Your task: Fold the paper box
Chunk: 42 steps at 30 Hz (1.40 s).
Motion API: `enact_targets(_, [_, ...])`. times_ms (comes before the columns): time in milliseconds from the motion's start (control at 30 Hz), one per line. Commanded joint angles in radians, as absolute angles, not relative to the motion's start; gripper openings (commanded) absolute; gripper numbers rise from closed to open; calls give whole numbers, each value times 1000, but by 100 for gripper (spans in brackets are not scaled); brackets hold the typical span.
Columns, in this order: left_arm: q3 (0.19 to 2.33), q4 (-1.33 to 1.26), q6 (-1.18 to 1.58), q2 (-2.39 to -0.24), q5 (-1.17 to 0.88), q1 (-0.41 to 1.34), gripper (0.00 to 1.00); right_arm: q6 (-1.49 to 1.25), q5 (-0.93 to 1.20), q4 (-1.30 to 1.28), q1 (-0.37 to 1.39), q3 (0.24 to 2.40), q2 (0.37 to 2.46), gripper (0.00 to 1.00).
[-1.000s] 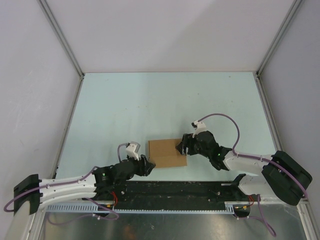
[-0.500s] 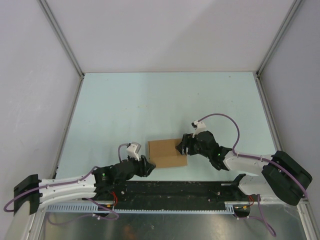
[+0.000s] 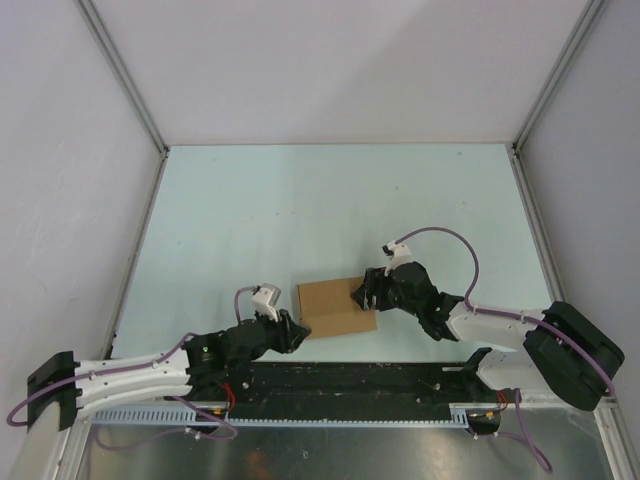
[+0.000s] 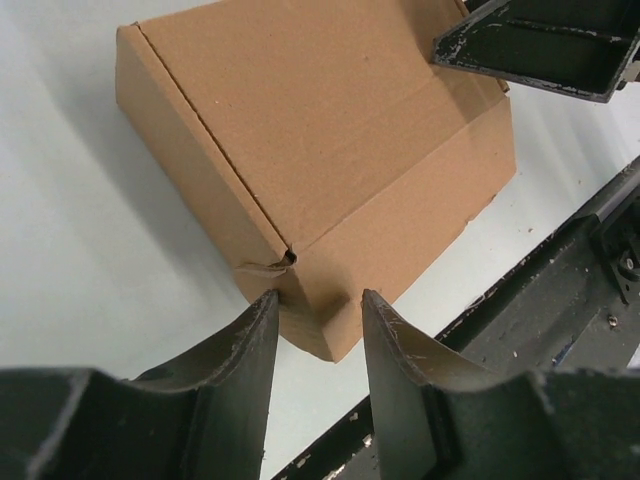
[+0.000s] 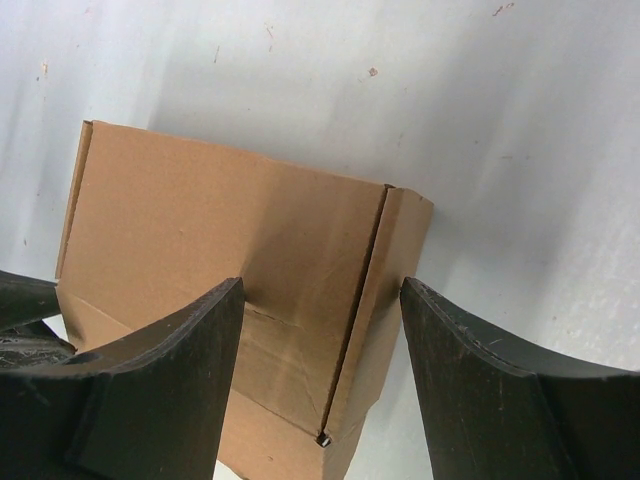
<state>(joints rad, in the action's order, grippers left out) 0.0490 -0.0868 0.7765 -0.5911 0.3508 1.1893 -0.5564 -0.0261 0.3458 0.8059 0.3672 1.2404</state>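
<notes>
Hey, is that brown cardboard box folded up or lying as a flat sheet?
Folded up: the tan-brown cardboard box shows a closed top panel over side walls, and no flaps lie spread out.

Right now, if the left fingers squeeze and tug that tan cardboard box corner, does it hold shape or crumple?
Probably light: the tan folded cardboard box looks thin-walled. It likely dents easily; the corner by the left fingers shows a wrinkle. Pushed, it would probably slide, not tip, on the smooth pale table, sitting low and flat.

Closed tan paper box (image 3: 335,308), flat on the table (image 3: 300,200), one corner crumpled
</notes>
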Motion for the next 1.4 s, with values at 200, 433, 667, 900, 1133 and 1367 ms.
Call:
enact_targets(200, [89, -118, 764, -607, 322, 1198, 52, -554, -20, 373, 818, 397, 1250, 69])
enact_targets(433, [94, -117, 769, -640, 307, 1198, 62, -554, -23, 367, 818, 397, 1243, 69])
enact_targets(667, [101, -118, 781, -663, 307, 1198, 62, -552, -21, 368, 822, 397, 1249, 69])
enact_targets(900, [103, -132, 782, -658, 314, 1198, 62, -554, -17, 377, 828, 397, 1258, 69])
enact_targets(1133, [107, -169, 779, -689, 298, 1198, 61, -557, -18, 379, 838, 396, 1256, 69])
enact_targets(1367, [117, -187, 773, -704, 275, 1198, 59, -557, -20, 377, 836, 396, 1256, 69])
